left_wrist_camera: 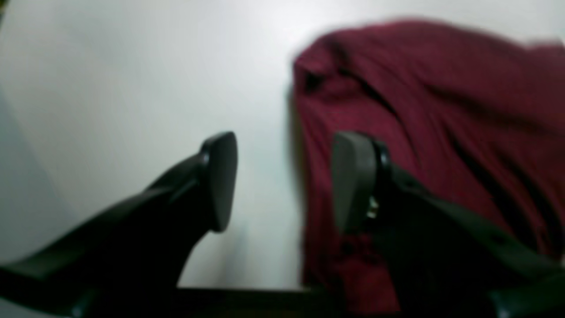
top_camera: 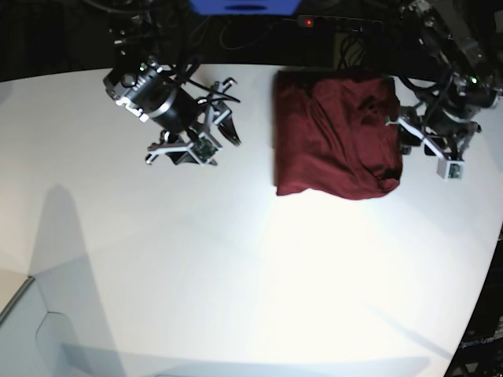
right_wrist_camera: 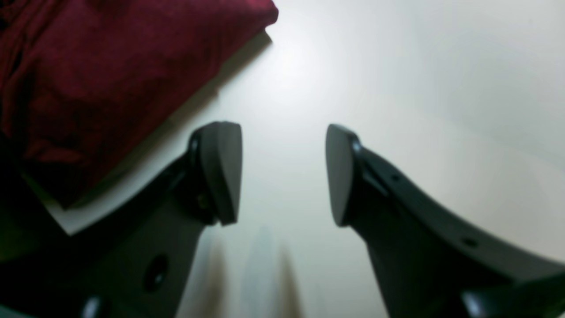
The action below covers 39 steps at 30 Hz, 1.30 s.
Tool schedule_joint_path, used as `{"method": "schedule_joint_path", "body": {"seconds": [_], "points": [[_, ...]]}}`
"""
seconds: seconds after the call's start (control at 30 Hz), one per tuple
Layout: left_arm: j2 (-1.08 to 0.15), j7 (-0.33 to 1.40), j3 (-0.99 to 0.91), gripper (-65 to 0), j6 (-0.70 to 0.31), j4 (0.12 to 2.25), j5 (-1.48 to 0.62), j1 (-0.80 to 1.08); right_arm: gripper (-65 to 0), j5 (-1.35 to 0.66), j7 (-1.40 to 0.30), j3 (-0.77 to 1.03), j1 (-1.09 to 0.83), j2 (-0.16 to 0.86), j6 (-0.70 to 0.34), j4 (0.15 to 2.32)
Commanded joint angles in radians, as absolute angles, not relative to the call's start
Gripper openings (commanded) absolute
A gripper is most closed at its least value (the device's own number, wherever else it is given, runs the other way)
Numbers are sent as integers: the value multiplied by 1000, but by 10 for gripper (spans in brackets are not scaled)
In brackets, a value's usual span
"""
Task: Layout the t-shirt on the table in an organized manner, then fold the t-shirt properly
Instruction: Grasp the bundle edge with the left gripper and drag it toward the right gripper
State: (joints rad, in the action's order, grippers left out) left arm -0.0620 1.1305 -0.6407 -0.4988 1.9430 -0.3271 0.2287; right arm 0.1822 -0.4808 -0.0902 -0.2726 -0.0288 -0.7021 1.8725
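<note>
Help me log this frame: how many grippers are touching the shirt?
0. The left gripper hovers open at the t-shirt's edge; the right gripper is open over bare table, apart from it.

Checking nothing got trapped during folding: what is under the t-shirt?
The t-shirt lies folded on the white table, which shows bare on all sides of it but one. Whatever is directly beneath is covered by fabric and cannot be seen.

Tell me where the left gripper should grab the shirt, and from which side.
Probably the shirt's side edge nearest the left gripper. In the left wrist view, that edge runs straight between the open jaws, one finger already above cloth, the other over bare table. Coming down from above and pinching the folded edge looks simplest.
</note>
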Motion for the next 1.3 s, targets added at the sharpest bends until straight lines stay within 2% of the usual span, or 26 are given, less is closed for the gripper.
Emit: {"method": "schedule_joint_path", "body": {"seconds": [0.0,0.27,0.67,0.83,1.27], "points": [[-70,1121,-644,-318,-498,1960,-371,243,-344,166,-455,-90,-265,-30,-698,1890],[-68,1124,-644,-316,-498,1934,-461,300,-344,165,-455,-96,-269,-33,-698,1890],[-79,1119,-645,-121,-498,1863,-460,269,-344,165,-456,-91,-289,-31,-698,1890],[-81,1119,-645,-115,-498,1727,-461,211,-344,165,-456,-90,-294,-31,-698,1890],[-77,1119,-636,-128,-498,1540,-460,140,-344,166,-456,-90,-295,-30,-698,1890]]}}
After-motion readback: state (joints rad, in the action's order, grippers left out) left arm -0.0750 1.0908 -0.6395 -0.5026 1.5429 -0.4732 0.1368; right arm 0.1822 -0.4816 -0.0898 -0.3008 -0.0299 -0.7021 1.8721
